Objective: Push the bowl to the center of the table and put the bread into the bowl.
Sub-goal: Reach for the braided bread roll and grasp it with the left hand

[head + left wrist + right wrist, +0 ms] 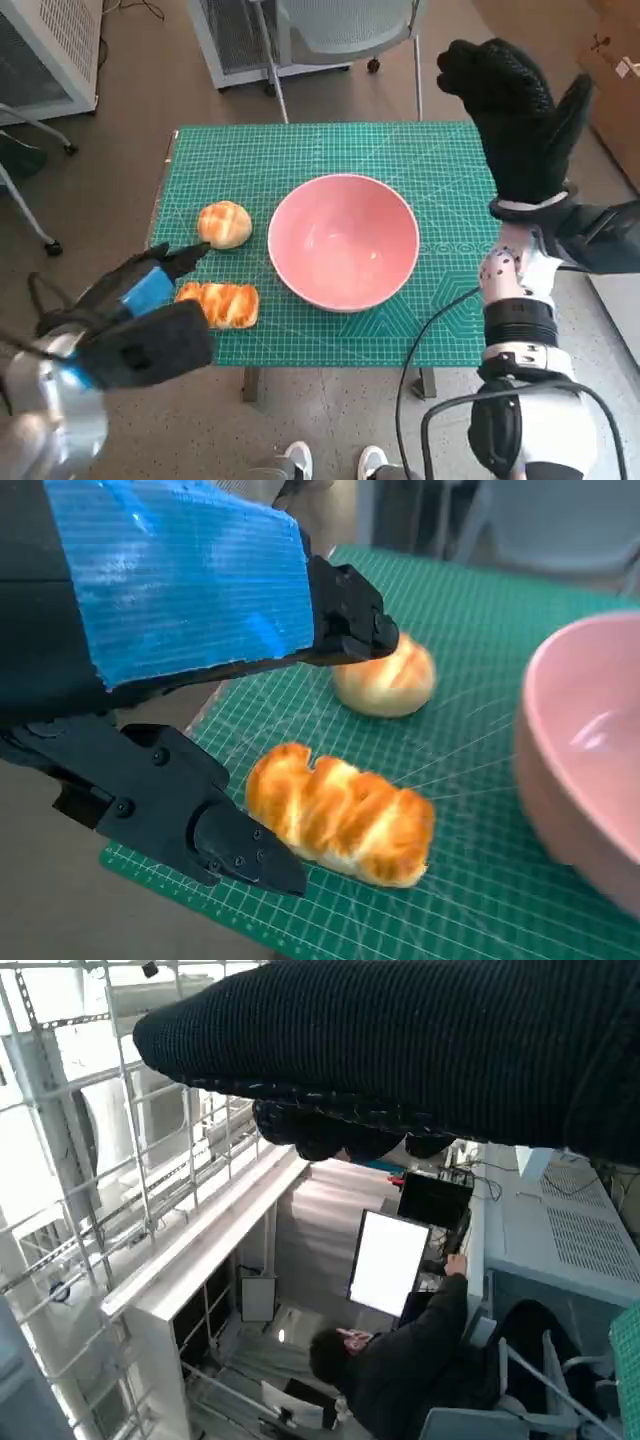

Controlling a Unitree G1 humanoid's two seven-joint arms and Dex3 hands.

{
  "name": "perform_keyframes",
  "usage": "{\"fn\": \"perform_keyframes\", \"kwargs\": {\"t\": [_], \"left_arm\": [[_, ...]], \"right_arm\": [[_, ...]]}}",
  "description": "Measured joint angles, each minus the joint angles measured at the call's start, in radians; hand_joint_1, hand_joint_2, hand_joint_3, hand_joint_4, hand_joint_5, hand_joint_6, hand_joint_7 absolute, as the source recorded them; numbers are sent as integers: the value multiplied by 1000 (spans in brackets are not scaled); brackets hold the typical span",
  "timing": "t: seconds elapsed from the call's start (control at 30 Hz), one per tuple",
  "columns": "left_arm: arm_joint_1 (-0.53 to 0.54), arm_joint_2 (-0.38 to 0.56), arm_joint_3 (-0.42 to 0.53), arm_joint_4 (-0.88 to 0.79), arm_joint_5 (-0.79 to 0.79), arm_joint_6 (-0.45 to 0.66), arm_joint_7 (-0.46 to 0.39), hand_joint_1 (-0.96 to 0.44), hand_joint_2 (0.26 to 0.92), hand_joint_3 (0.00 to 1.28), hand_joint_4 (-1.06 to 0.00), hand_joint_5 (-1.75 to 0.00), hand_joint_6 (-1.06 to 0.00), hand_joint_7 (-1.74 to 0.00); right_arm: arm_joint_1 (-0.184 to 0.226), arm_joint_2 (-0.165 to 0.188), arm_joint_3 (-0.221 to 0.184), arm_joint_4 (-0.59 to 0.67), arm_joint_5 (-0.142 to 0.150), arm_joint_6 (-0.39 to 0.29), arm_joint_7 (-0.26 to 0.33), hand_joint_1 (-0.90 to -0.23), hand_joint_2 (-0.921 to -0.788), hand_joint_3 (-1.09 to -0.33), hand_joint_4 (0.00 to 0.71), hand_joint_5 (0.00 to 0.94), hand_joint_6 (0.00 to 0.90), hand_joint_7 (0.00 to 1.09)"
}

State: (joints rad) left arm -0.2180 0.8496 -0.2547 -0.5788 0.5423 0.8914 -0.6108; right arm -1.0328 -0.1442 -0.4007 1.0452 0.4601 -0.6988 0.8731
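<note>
We saw the pink bowl (pixel 343 242) sitting near the middle of the green mat (pixel 440 160). Left of it lay a round bun (pixel 224 223), and nearer us a long braided bread (pixel 219 303). Our left hand (pixel 140 300) hovered just beside the bread, fingers apart, grasping nothing. Our right hand (pixel 515 110) was raised at the right edge, fingers spread, empty.
</note>
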Motion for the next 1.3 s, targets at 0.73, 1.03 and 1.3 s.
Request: {"fn": "perform_keyframes", "kwargs": {"t": [0.73, 1.03, 1.3], "left_arm": [[-125, -182, -127, 436, 52, -220, 142, -123, 737, 7, -219, -21, -418, -29], [-170, -222, -155, 585, 88, -305, 174, 17, 847, 32, -666, -487, -647, -411], [-170, -222, -176, 628, 136, -361, 186, 4, 890, 97, -670, -1305, -725, -868]], "right_arm": [[0, 1, -15, 5, 47, 15, 50, -667, -921, -626, 281, 6, 383, 9], [2, -1, -16, -5, 47, 17, 52, -670, -921, -629, 291, 8, 384, 6], [19, -2, -16, -26, 47, 17, 49, -673, -921, -632, 293, 5, 389, 7]]}}
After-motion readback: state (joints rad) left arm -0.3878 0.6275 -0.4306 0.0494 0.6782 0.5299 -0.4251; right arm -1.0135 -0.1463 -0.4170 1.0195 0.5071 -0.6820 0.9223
